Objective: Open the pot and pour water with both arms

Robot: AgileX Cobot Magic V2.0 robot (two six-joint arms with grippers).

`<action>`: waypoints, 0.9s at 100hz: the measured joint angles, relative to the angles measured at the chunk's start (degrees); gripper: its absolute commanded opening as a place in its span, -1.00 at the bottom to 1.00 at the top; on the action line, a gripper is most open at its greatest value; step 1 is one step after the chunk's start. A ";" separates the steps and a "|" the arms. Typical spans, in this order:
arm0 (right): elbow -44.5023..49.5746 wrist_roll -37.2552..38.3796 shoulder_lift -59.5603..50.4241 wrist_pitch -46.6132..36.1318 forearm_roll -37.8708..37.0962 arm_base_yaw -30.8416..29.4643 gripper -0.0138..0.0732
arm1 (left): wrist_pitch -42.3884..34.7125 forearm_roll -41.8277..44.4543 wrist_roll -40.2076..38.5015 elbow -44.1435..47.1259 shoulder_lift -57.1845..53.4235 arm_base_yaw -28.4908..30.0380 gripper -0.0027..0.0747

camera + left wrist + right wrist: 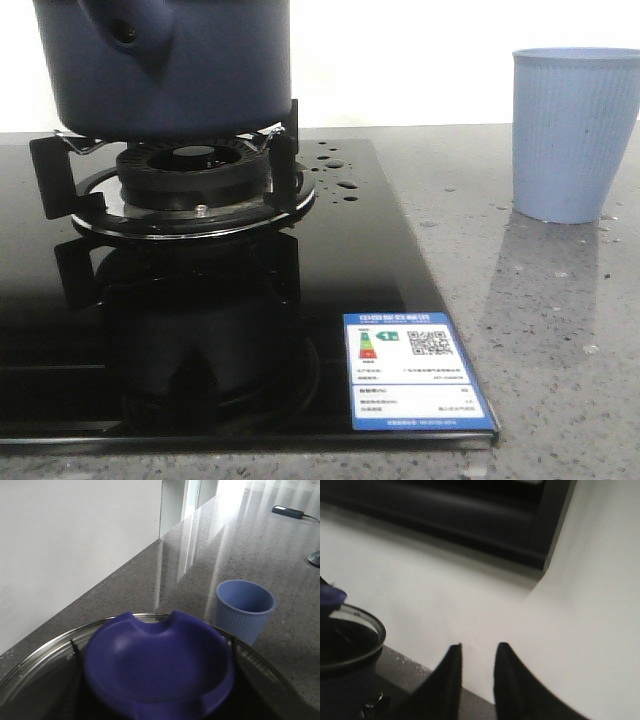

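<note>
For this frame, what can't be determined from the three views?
- Pot: top and lid cut off by the front view's upper edge.
- Pot's contents: left wrist view is filled by the blurred blue lid knob on the glass lid.
- Left gripper: only dark, blurred fingers show in the left wrist view, one on each side of the lid knob.
- Right gripper: only dark fingertips show, slightly apart, holding nothing.
- Cup: inside not visible from the front.
- Label: text too small.

Dark navy-blue matte pot (165, 70), upright on burner; stubby holed handle facing front; glass lid on

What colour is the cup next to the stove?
Light blue, with thin ribs down its side; the cup shows best in the front view.
</note>
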 measured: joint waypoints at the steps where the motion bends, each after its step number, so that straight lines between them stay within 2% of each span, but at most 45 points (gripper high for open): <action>1: 0.00 0.00 -0.58 0.00 0.00 0.00 -0.84 | 0.00 0.00 0.09 0.00 0.14 0.00 -0.23; 30: -0.12 0.00 -5.17 1.41 0.09 0.00 -0.84 | -0.28 1.21 2.08 0.00 0.99 0.35 -0.23; 58: -0.12 0.00 -5.17 1.96 0.09 0.00 -0.84 | 2.11 1.81 2.23 0.00 0.99 4.98 -0.23; 90: -0.12 0.00 -4.59 1.96 0.11 0.00 -0.84 | 3.97 1.81 2.33 0.00 2.73 3.53 -0.23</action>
